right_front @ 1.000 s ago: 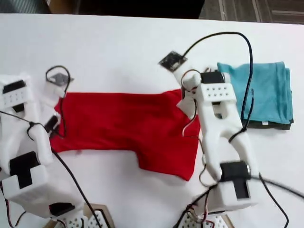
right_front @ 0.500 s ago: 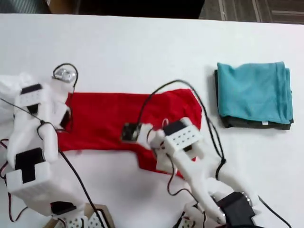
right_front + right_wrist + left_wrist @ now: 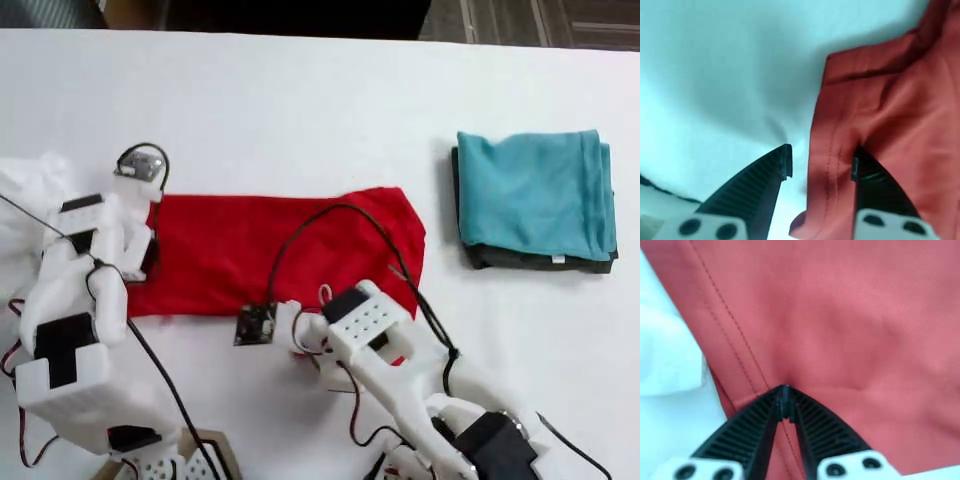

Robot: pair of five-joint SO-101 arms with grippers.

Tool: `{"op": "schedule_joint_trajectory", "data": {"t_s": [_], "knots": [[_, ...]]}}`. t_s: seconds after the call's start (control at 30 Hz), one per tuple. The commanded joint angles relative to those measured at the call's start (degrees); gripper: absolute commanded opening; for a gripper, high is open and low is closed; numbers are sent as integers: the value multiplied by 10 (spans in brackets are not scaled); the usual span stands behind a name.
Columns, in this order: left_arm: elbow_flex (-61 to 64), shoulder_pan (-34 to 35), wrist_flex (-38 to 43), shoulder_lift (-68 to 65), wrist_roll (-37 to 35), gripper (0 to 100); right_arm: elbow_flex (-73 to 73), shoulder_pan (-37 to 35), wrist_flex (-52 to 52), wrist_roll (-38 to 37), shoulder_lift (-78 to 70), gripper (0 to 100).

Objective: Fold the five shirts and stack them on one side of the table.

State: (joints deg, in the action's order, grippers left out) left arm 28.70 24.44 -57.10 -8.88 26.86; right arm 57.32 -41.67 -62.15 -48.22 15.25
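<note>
Change: Right arm has drawn back from the right end of the red shirt [image 3: 260,250], beside the folded stack, toward the near edge of the surface [image 3: 300,100]; left arm has shifted slightly to the right.
Red shirt: lies spread on the surface, left of centre, long side running from the left edge toward the right edge; its right end is rounded over.
Left pincer [image 3: 785,400]: closed, tips meeting on a pinch of red fabric beside a stitched seam, at the shirt's left end [image 3: 148,256].
Right pincer [image 3: 820,162]: open, at the shirt's near border [image 3: 300,342]; one finger is over bare surface, the other over the red cloth, with the stitched hem between them; nothing is gripped.
Teal shirt [image 3: 535,190]: folded, close to the right edge, resting on a dark shirt [image 3: 500,260], also folded.
White cloth [image 3: 25,185]: bunched at the left edge, just beside the left arm and the red shirt.
</note>
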Motion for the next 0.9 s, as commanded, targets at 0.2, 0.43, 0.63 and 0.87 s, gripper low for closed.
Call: {"op": "schedule_joint_trajectory", "data": {"t_s": [0.2, 0.43, 0.63, 0.87], "knots": [[4, -3, 16, 3, -4, 26, -69, 26, 28, 24, -100, 208], [5, -3, 16, 3, -3, 26, -128, 27, 0, 25, -165, 208], [5, -3, 17, 3, -1, 26, -209, 28, -53, 22, -252, 207], [5, -2, 16, 3, -1, 26, -234, 27, -80, 25, -278, 204]]}}
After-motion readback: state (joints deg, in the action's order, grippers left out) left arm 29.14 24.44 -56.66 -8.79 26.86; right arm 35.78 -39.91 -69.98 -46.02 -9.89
